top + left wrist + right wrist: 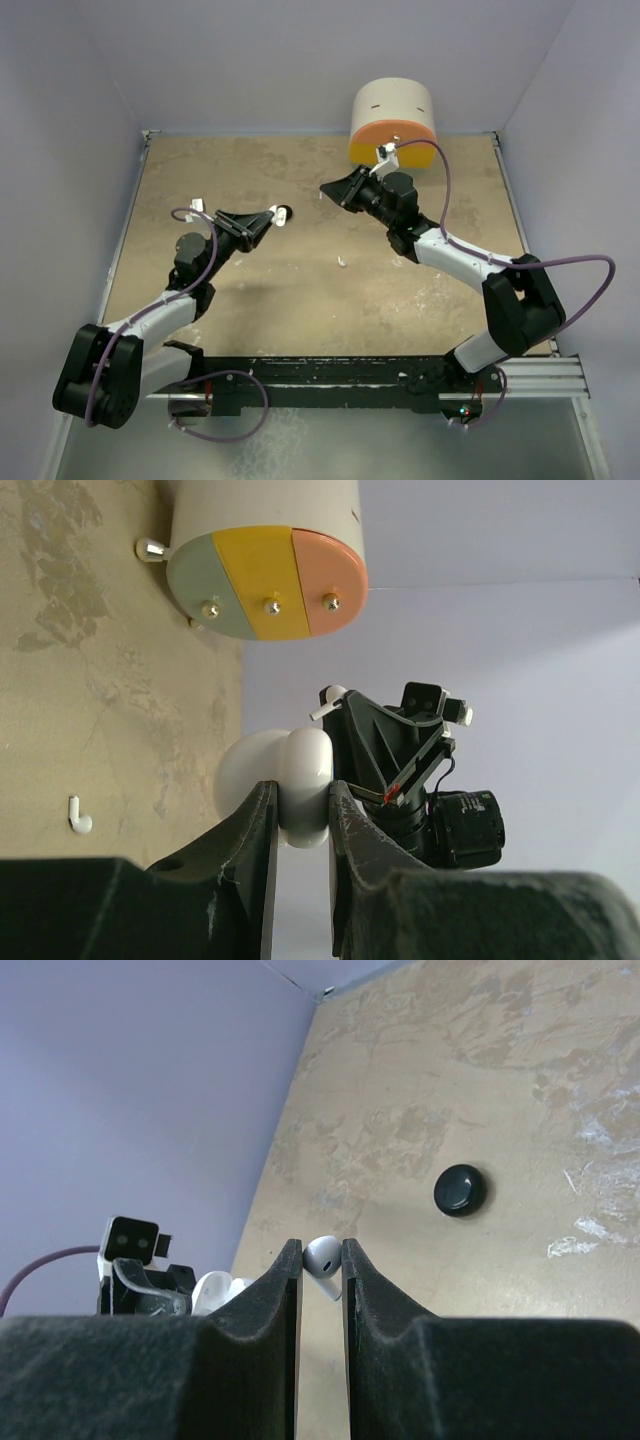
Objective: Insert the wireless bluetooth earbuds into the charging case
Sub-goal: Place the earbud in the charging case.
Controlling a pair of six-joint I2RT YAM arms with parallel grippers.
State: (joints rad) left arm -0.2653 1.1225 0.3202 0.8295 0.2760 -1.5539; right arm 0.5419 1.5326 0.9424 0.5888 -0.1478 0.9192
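Here, the left pincer (272, 218) is clamping shut on the white charging case (300, 780), gripping it by its sides and lifting it clear of the desk (330, 320). The right pincer (325, 190) is pinching shut on one white earbud (322, 1256), its rounded head sitting between the fingertips and its short stem poking out past them. The two pincers are pointing at each other above the middle of the desk. The case is being held just ahead of the right pincer's tips and a little to its left, close but not touching. The right arm is therefore the one carrying the bud, with the left only presenting the case. The coming move is likely turning on lining the stem's long axis up with a socket in the case. Whether the lid is standing open toward the bud is hard to tell from these views. A second white earbud (342, 263) is lying loose on the desk between and below the two pincers, about equally near each. That is making two white earbuds showing, no black ones, one case, and one black disc (460, 1188) resting on the desk beyond the right pincer. One round tub (392, 120) is standing behind the right pincer by the far wall.
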